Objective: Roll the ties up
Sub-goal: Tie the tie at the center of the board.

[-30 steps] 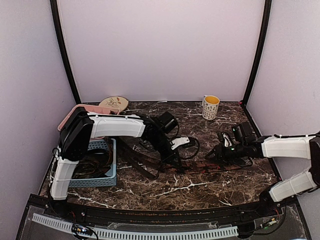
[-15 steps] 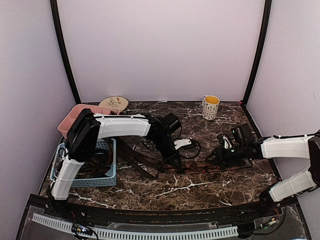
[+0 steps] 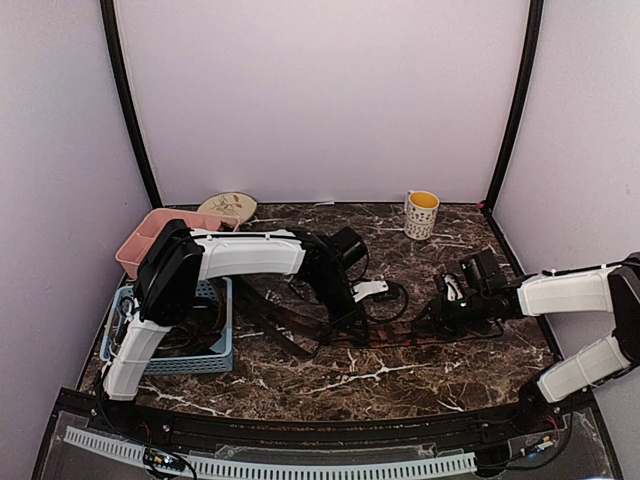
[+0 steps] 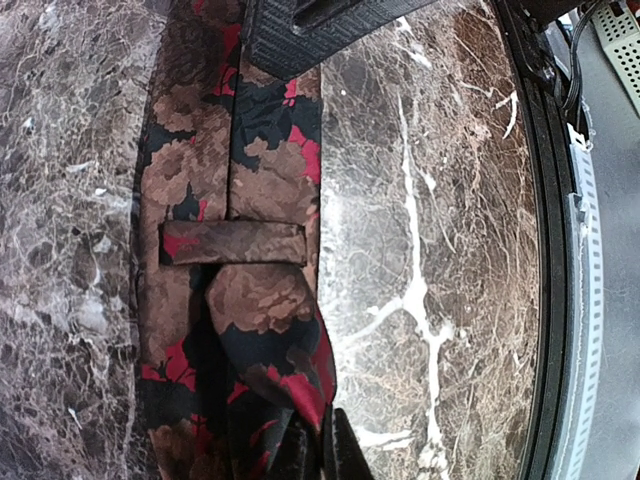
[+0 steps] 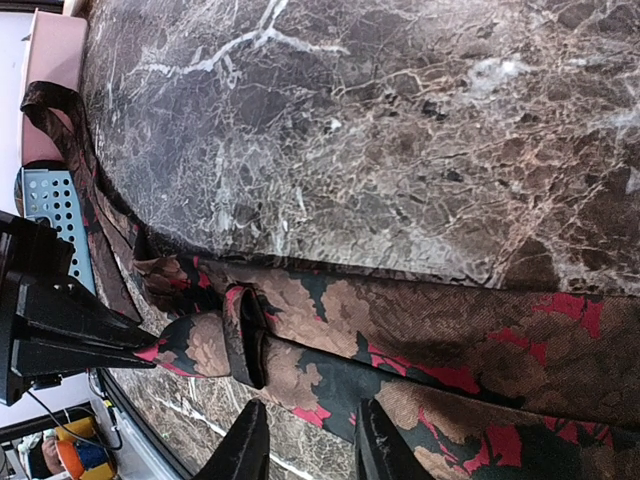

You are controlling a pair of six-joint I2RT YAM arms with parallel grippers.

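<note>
No roll yet: the floral tie (image 4: 250,170) lies flat, left end effector (image 4: 318,450) pinching it, right end effector (image 5: 310,425) spread open.

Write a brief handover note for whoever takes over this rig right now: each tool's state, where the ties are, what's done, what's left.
Left tool: shut on one end of the patterned tie.
Right tool: open, low over the same tie.
Tie lies flat on the table between them, seam up; other ties trail from the blue basket.
Done: no coil visible.
Left: roll this tie, then the others.
</note>
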